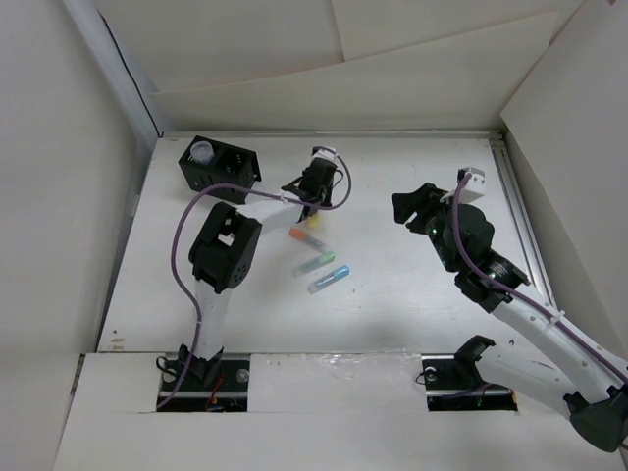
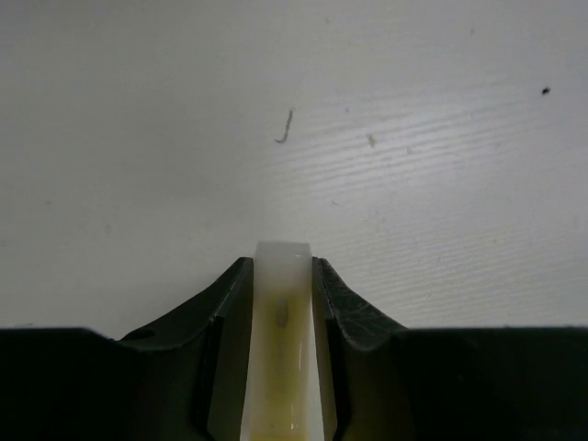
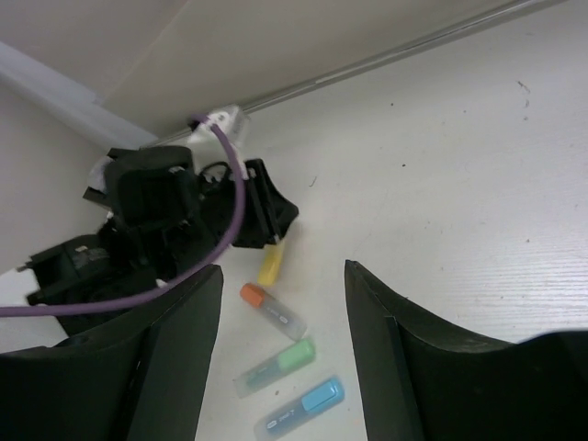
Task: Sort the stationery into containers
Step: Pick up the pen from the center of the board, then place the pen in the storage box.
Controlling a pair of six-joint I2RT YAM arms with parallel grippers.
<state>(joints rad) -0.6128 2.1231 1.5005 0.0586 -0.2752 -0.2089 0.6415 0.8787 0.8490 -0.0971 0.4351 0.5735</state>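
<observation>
My left gripper (image 1: 312,203) is shut on the yellow highlighter (image 2: 283,340), which sticks out past the fingertips over the white table. In the right wrist view the yellow highlighter (image 3: 271,265) hangs from the left gripper (image 3: 266,219), just above the other pens. The orange (image 1: 296,235), green (image 1: 319,262) and blue (image 1: 329,278) highlighters lie in a row on the table in front of it. The black mesh organiser (image 1: 235,169) stands at the back left with a pale roll (image 1: 202,152) in one compartment. My right gripper (image 1: 417,208) is open and empty, to the right of the pens.
White walls and a metal rail (image 1: 515,196) border the table at the back and right. The left arm's purple cable (image 1: 186,221) loops near the organiser. The dark roll is not visible.
</observation>
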